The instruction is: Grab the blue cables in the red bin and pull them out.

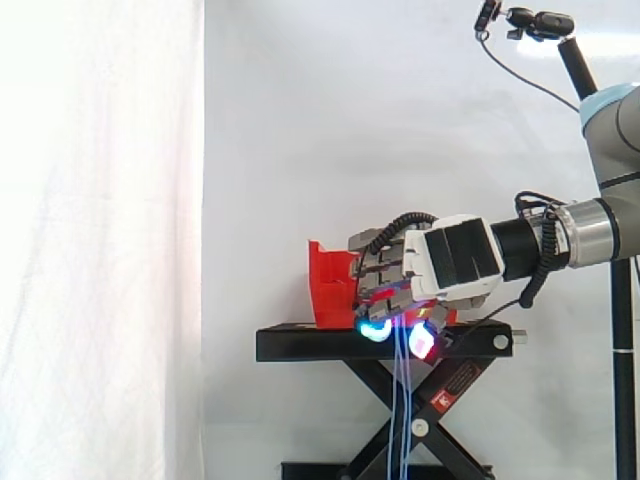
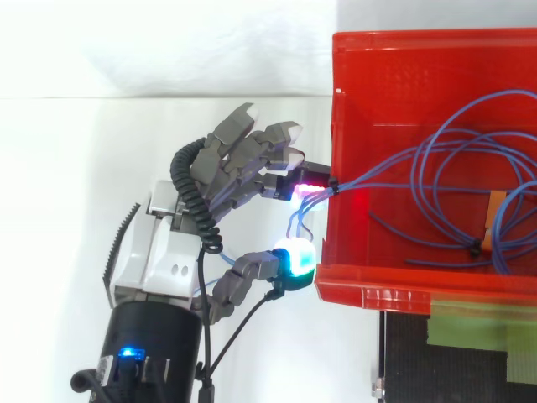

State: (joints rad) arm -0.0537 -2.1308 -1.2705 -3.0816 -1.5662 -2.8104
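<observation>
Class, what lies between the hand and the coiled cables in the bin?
The red bin's wall, crossed by blue cables running to the hand, in the top view.

Layout at the fingers
The thin blue cables [image 2: 373, 170] lie in the red plastic bin [image 2: 403, 290] beyond the fingers [image 2: 252, 151], cross its wall into their open gap, and hang below them before the black scissor stand [image 1: 300, 345] bearing the bin.

Black stand [image 1: 300, 345], lower centre of your side view
You see the red bin [image 1: 330, 290] sitting directly on its flat top; from above, green tape [image 2: 478, 332] lies on the stand at the frame's lower right
</observation>
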